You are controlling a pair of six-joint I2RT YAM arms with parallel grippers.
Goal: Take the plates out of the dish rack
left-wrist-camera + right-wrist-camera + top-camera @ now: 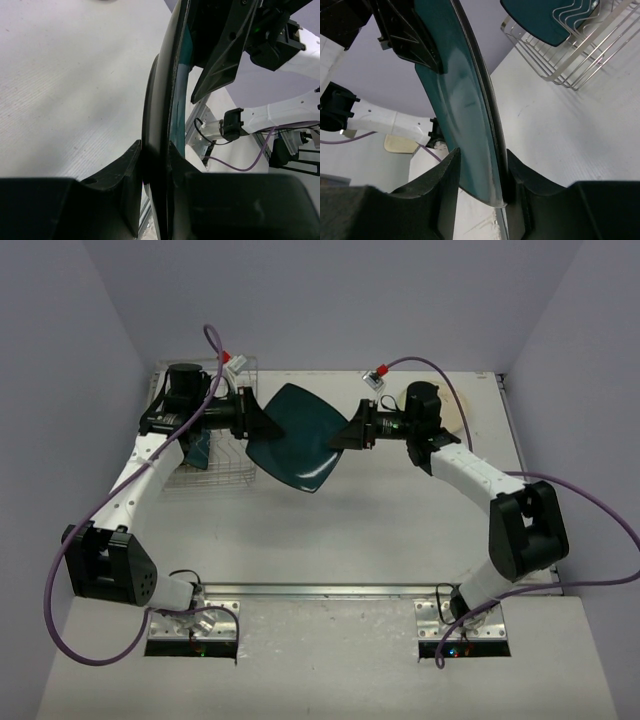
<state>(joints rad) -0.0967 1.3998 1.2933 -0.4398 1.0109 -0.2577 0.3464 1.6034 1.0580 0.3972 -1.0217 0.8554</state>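
Observation:
A dark teal rounded-square plate [295, 440] hangs tilted in the air between my two arms, to the right of the dish rack [215, 478]. My left gripper [262, 425] is shut on its left rim, and in the left wrist view both fingers of that gripper [155, 170] press the plate's edge [172, 75]. My right gripper [338, 435] has the opposite rim between its fingers. The right wrist view shows the gripper [482, 175] still partly open, closing round the plate [455, 95]. A second teal plate [540, 20] stands in the rack [580, 55].
A cream plate [458, 415] lies on the table at the back right, partly under my right arm. The rack sits at the back left beneath my left arm. Purple cables loop off both arms. Walls close in the table on three sides.

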